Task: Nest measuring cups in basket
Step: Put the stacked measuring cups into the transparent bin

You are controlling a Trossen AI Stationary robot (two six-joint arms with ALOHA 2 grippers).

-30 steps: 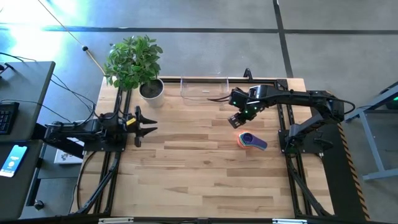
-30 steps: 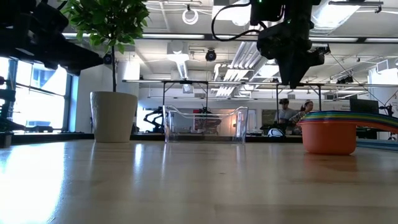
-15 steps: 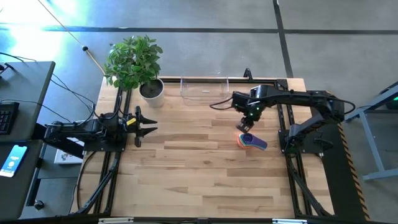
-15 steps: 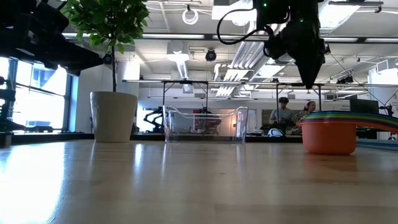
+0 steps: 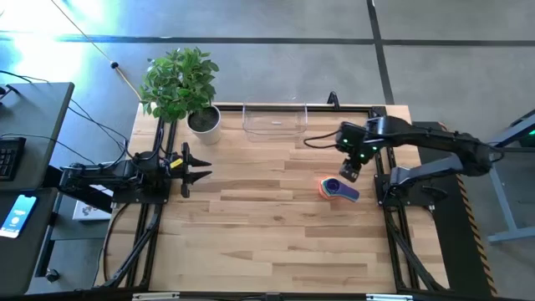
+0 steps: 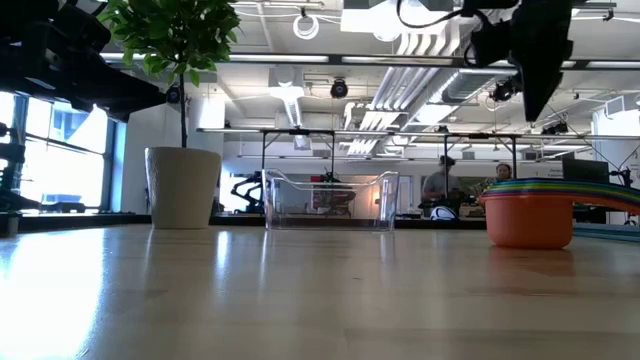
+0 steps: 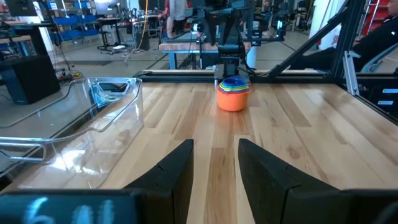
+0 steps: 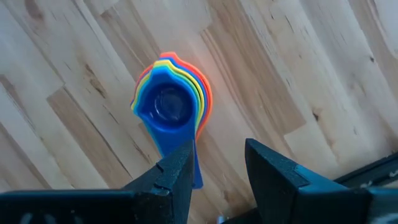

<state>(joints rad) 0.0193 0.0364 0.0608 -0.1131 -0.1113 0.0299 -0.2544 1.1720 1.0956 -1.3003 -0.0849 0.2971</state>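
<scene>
The measuring cups (image 5: 337, 189) stand nested in one stack on the right part of the table, orange outermost and blue on top, their handles pointing toward the table's right edge. The stack's orange base (image 6: 528, 222) rests on the wood. My right gripper (image 5: 351, 169) hangs open above the stack's far side, fingers pointing down, touching nothing; its wrist view looks down on the cups (image 8: 171, 107) past the open fingers (image 8: 217, 158). The clear basket (image 5: 274, 119) sits at the far edge. My left gripper (image 5: 197, 167) waits open over the table's left side.
A white plant pot (image 5: 203, 119) with a leafy plant stands left of the basket at the far edge. The basket (image 6: 330, 200) and pot (image 6: 183, 186) show in the low view. People sit in the room beyond the table. Bare wood lies between the arms.
My right gripper has swung toward the table's right edge, from left of the cup stack to above its far right side, and has risen in the low view. Its fingers stay open. The cups and basket have not moved.
</scene>
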